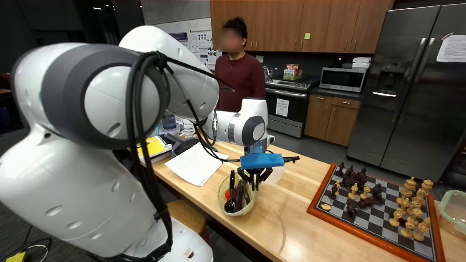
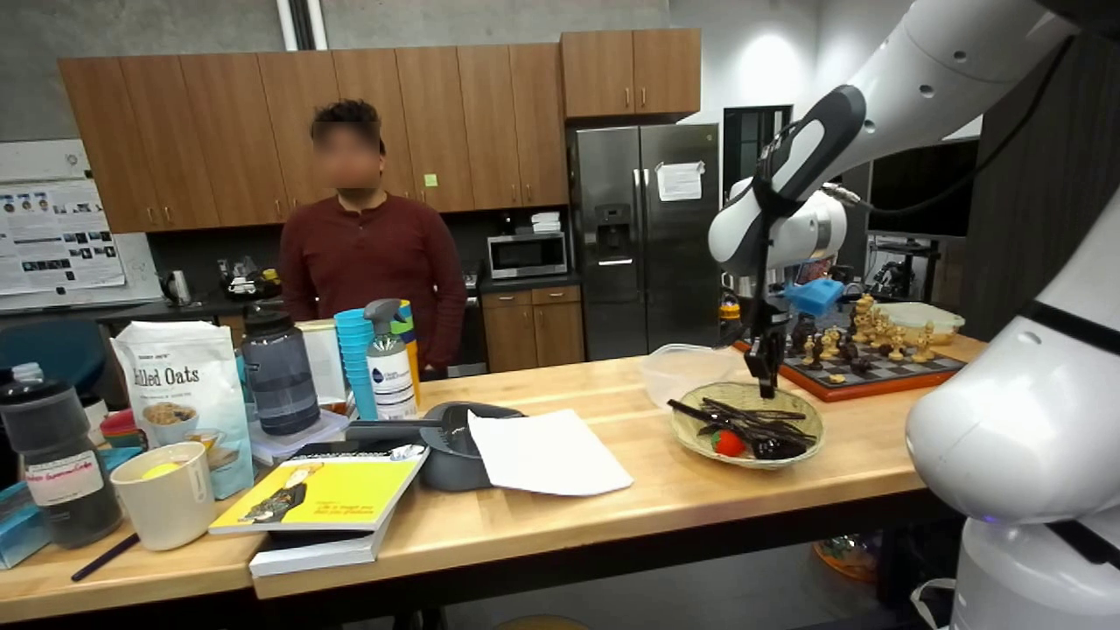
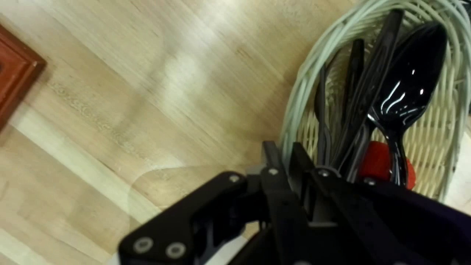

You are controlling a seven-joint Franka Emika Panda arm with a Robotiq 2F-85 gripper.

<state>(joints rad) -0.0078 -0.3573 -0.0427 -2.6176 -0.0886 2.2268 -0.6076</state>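
Looking at a basket, tilted with its gripped side raised, with its bulk spread toward 2 o'clock from the claw in the wrist view. Runs long there from about 1 to 7 o'clock, so is met, by the look of it, on a long side rather than an end — though hidden at the 7 o'clock end by the claw's own links. Pressed nearly together with tips astride the rim, pinching its wicker — with one tip outside and one inside. In an exterior view, stands at about 1 o'clock on that rim.

Carries black cutlery at 2 o'clock from the claw, leaning along nearly the same line, with a glossy spoon farther out and a red thing at 3, crossed by the spoon's handle. Could be a strawberry.

Farther out, in an exterior view, has a clear tub near at 10 to 11 o'clock, paper at 9, and a chessboard well apart at 2.
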